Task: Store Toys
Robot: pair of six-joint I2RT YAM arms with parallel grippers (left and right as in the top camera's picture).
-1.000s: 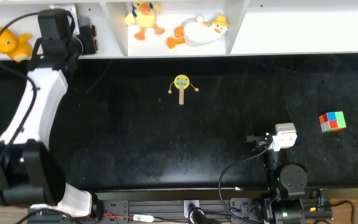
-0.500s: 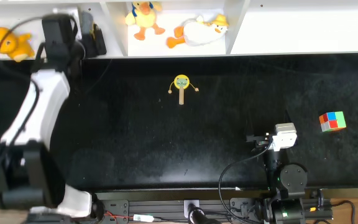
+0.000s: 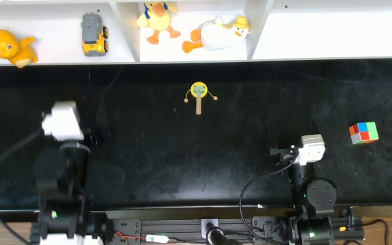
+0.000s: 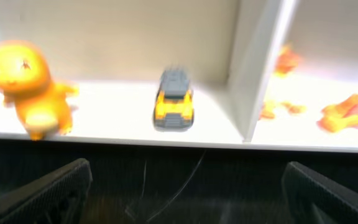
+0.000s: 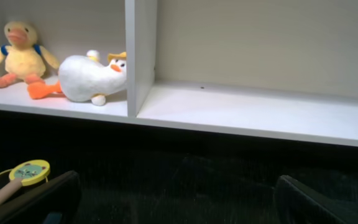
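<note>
A grey and yellow toy truck (image 3: 94, 34) (image 4: 174, 102) stands in the left shelf compartment, beside an orange figure (image 3: 11, 46) (image 4: 27, 87). My left gripper (image 4: 186, 168) is open and holds nothing, back over the black table well short of the shelf; its arm (image 3: 63, 121) is at the left. A yellow rattle drum (image 3: 198, 95) (image 5: 17, 177) lies mid-table and a coloured cube (image 3: 363, 133) at the right. My right gripper (image 5: 176, 180) is open, held well above the table near the front right.
The white shelf (image 3: 318, 47) runs along the table's far edge. Its middle compartment holds a yellow duck (image 3: 158, 20) (image 5: 18, 46) and a white plush goose (image 3: 216, 34) (image 5: 95, 78). The right compartment (image 5: 260, 109) is bare.
My left arm has pulled back from the shelf toward its base, leaving the toy truck standing in the left compartment. The right arm has not moved.
</note>
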